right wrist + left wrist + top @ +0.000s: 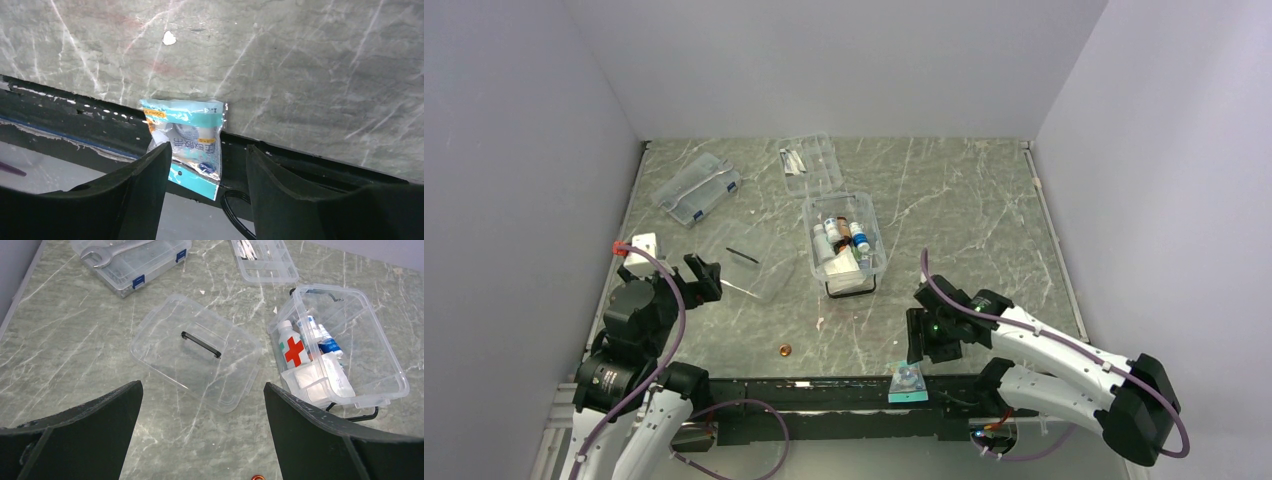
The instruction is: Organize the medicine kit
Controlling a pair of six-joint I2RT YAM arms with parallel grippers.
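- Packet [186, 142] overhangs the worktop's [984, 220] near edge. Your right gripper [209, 146] hovers above it, jaws apart, and a skewed pinch could push it off.
- Your left gripper [202, 384] gapes, empty; the medicine kit [881, 255] sits lidless mid-worktop.

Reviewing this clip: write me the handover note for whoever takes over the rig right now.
Left claw: open wide, empty, above the table near the lid.
Right claw: open, just above the teal packet at the table's near edge; no grip shows.
Medicine kit: open at mid-table with bottles and white packs inside. Its lid lies flat beside it, handle up.
Done: some supplies are in the kit.
Left: put the packet in the kit, then probably fit the lid. A small copper-coloured thing lies loose; I cannot tell what it is.
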